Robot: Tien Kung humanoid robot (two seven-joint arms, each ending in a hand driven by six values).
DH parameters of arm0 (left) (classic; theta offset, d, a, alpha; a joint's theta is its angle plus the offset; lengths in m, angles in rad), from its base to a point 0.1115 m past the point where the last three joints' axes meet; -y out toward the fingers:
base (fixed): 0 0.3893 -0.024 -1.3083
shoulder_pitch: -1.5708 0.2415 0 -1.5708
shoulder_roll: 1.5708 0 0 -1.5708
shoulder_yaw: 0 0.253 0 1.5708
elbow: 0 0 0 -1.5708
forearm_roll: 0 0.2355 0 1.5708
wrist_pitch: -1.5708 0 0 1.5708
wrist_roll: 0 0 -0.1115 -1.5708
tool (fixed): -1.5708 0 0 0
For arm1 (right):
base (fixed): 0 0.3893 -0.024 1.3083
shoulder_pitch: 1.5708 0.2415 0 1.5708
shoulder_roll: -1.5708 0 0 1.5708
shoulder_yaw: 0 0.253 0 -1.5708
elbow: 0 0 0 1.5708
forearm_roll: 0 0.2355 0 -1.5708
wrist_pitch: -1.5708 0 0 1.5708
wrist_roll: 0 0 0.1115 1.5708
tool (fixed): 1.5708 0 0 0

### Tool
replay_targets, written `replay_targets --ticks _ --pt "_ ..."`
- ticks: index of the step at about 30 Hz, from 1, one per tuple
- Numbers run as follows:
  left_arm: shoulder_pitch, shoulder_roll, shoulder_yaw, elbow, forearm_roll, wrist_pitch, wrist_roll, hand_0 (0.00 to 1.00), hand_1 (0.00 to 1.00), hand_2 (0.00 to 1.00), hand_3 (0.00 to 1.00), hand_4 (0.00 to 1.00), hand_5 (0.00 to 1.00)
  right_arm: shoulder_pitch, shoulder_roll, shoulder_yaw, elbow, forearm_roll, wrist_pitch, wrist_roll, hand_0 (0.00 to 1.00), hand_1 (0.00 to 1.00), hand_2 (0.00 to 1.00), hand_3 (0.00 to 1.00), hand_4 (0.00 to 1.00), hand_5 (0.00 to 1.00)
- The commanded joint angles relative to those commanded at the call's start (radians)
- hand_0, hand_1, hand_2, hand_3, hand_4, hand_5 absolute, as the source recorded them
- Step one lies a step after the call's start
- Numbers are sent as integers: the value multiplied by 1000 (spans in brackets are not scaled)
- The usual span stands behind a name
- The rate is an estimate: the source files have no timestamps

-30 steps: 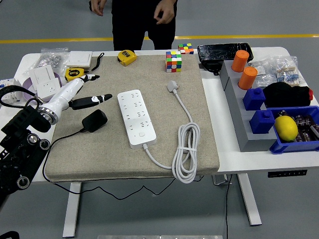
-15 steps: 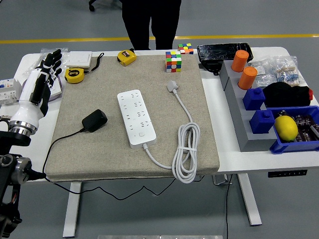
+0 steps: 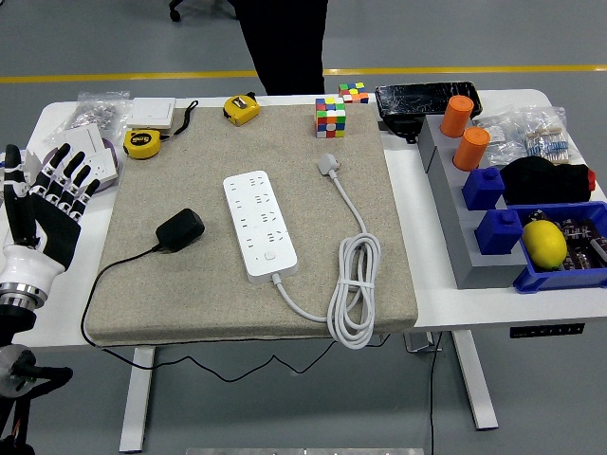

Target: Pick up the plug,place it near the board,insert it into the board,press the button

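The black plug (image 3: 179, 230) lies on the beige mat (image 3: 190, 294), its thin black cable trailing left and off the mat's front edge. Just to its right lies the white power board (image 3: 259, 223), long side running front to back, with a button near its front end. Its white cord is coiled at the mat's right front. My left hand (image 3: 43, 201) is at the far left, raised over the table's left edge with fingers spread, well left of the plug and holding nothing. My right arm is out of view.
Two yellow tape measures (image 3: 142, 142), white switch boxes (image 3: 90, 152) and a colour cube (image 3: 330, 117) sit along the back. Grey rack (image 3: 455, 237) with orange cups, blue blocks and a blue bin holding a lemon (image 3: 543, 243) fills the right. A person stands at the far side.
My left hand has drawn back from near the plug to the table's left edge and turned its fingers upward. The person's hands have left the view.
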Motion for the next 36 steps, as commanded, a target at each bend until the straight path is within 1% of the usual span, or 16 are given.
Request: replay_targets --ticks 1,2,7,8,10,11,17,22,26,30,33,36 --pt "-1 0 -1 1 39 0 3 868 899 861 848 998 998 1 1 0 0 -2 0 0 907 841 789 789 998 998" --pt "-3 1 -1 2 84 2 7 851 891 851 831 998 965 1 2 -2 0 -2 1 0 904 841 789 789 998 998" --pt "-16 3 4 13 298 5 28 851 891 851 831 998 965 11 3 -14 0 -7 4 -2 904 841 789 789 998 998" --pt "-18 2 9 15 337 5 31 860 881 843 812 998 916 13 4 -18 0 -7 5 -3 904 841 789 788 998 998" --pt "-21 0 18 18 404 6 35 860 881 843 812 998 916 14 4 -24 0 -4 5 -4 904 841 789 788 998 998" --pt "-22 -1 22 18 420 6 36 860 881 843 812 998 916 15 4 -26 0 -3 5 -4 904 841 789 788 998 998" --pt "-27 -3 39 25 457 6 43 856 876 835 799 998 911 20 0 -31 0 -1 4 -6 905 840 789 789 998 998" --pt "-36 0 42 32 466 6 42 853 864 826 798 998 906 26 -4 -27 0 -2 3 -5 904 840 789 788 998 998" --pt "-43 4 42 34 473 8 36 848 857 818 794 998 904 27 -2 -28 0 -2 3 -6 903 841 789 788 998 998" --pt "-43 2 36 31 477 14 26 848 857 818 794 998 904 26 -1 -26 0 -4 2 -9 903 841 789 788 998 998" --pt "-40 7 35 30 481 29 5 848 855 813 815 998 893 21 -3 -19 0 -10 2 -11 902 842 789 788 998 998" --pt "-29 9 29 27 475 75 -43 848 855 813 815 998 893 14 -10 -5 0 -36 3 -13 902 842 789 788 998 998"
